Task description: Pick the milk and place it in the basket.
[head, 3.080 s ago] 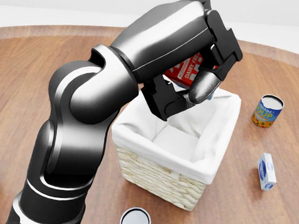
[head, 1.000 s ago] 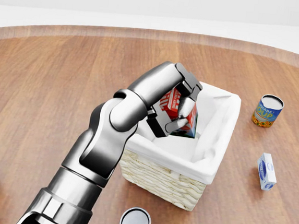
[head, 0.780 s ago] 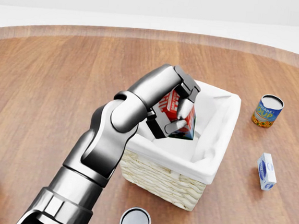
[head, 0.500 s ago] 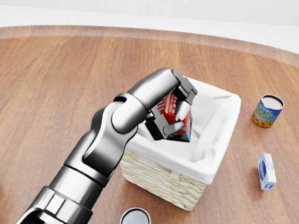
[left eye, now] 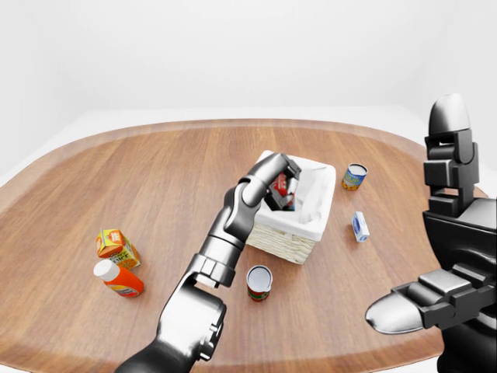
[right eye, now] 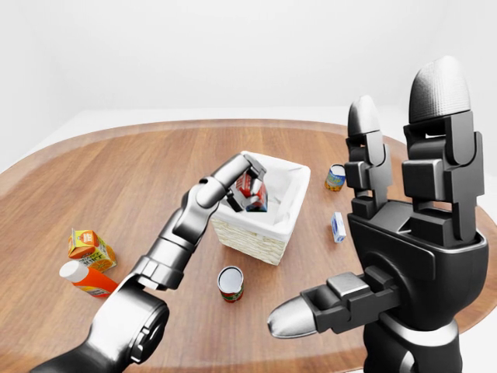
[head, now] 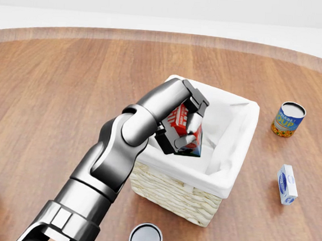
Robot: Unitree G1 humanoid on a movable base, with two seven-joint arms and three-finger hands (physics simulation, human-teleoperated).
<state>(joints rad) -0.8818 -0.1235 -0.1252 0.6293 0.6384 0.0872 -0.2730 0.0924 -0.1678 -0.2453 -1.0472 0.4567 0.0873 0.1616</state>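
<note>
The left hand (head: 184,122) is clamped on the red milk carton (head: 182,128) inside the white-lined wicker basket (head: 223,182); the right hand (right eye: 404,233), raised near right, has fingers apart.

Milk carton (head: 184,129): red with white lettering, blue base. Basket (head: 184,194): pale woven wicker, white cloth liner. Table (head: 56,94): brown woodgrain. Soup can (head: 288,119): blue and yellow. Small carton (head: 287,184): blue and white. Juice carton (left eye: 116,246): orange. Bottle (left eye: 118,279): orange, white cap.
</note>
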